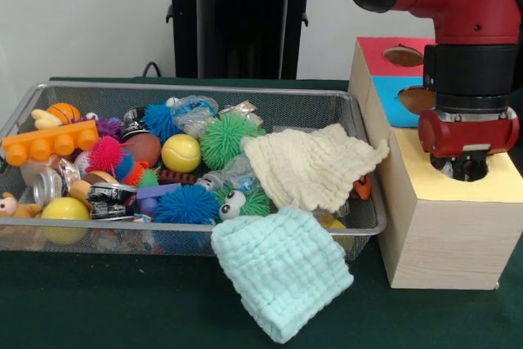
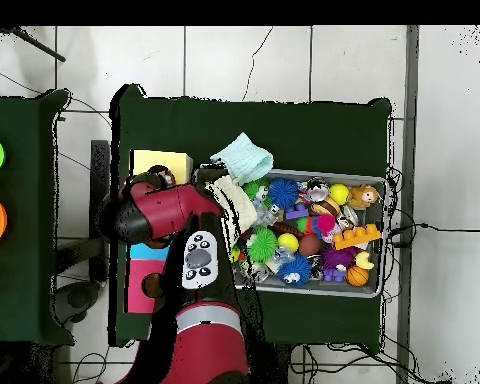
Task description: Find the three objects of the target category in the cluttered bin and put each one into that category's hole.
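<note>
My gripper hangs low over the round hole in the yellow top of the wooden box, its tip at or just inside the hole. Nothing shows in its grasp. The wire bin to the left holds several toys: spiky balls in green and blue, a yellow ball and an orange brick. In the overhead view the red arm covers the box beside the bin and hides the gripper.
A cream cloth lies in the bin's right end. A mint cloth hangs over its front rim onto the green table. The box also has a blue section and a red one, each with a hole.
</note>
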Robot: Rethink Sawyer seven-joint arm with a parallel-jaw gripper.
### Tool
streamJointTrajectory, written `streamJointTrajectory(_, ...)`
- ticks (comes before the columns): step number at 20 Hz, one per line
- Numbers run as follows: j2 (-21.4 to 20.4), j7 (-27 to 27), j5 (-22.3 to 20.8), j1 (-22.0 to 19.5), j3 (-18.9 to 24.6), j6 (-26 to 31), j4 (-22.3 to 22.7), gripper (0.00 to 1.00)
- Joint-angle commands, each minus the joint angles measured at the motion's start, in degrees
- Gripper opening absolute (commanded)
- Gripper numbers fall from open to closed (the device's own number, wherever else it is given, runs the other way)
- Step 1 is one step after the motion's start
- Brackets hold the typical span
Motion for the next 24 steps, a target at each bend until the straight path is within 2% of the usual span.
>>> streamJointTrajectory(1, 9.1, 5.8, -2.4, -0.1, -0.6, -1.8, -0.2, 0.00)
streamJointTrajectory(5, 8.4, 5.1, -2.1, -0.4, -0.3, -0.8, 0.3, 0.00)
streamJointTrajectory(8, 5.6, 4.0, -1.7, -1.2, 0.9, 2.6, 2.0, 0.00)
streamJointTrajectory(11, 1.6, 2.6, -1.0, -1.8, 1.9, 7.5, 3.8, 0.00)
streamJointTrajectory(17, -8.7, -0.7, 2.0, -4.4, 5.0, 20.7, 7.6, 0.00)
streamJointTrajectory(24, -14.4, -1.0, 3.9, -4.5, 5.9, 33.0, 6.7, 0.00)
